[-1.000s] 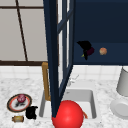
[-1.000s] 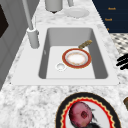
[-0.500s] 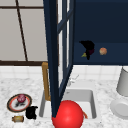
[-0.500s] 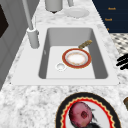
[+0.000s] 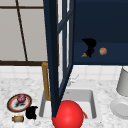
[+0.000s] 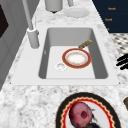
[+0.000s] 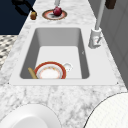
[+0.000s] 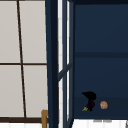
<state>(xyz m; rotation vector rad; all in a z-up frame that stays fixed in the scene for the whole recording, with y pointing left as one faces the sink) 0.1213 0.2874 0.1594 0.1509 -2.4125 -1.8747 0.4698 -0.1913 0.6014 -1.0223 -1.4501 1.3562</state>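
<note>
Radish-like item [image 5: 88, 52] sitting pinched in right hand [image 5: 89, 44] inside open cabinet [image 5: 100, 30], edging right toward peach [image 5: 103, 51]; left hand [image 5: 31, 112] idling, fingers relaxed, beside plate [image 5: 12, 103].

No text, label, brand, number or sign can be read anywhere on the counter, the sink, the plates or the cabinet.

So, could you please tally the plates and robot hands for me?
Plates: 3 (counter plate, sink plate, white plate)
Robot hands: 2 (left robot hand by the counter plate, right robot hand holding a vegetable)
Total: 5
</note>
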